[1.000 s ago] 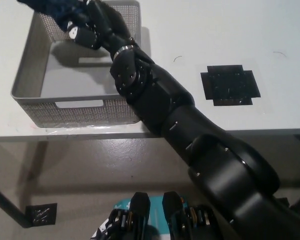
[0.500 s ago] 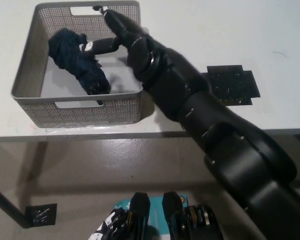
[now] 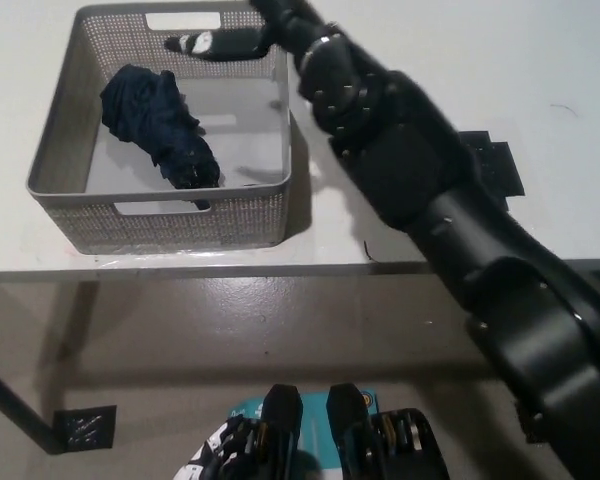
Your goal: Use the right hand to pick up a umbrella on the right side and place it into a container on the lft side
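Note:
A folded dark navy umbrella [image 3: 161,124] lies inside the grey mesh container [image 3: 55,150] at the left of the white table. My black right hand [image 3: 242,33] is above the container's far right corner, open, fingers spread and holding nothing. One finger [image 3: 205,43] points left over the container's back wall. It is clear of the umbrella. My right arm runs diagonally from the bottom right across the table. My black and white left hand shows at the bottom.
A black cross-shaped mat [image 3: 495,165] lies on the table at the right, partly hidden by my arm. The table's front edge [image 3: 230,268] runs across the middle of the view, with floor below it.
The hand carried the umbrella over the container, let it go inside, and has since drawn back toward the far right corner, open. The umbrella now lies still in the container.

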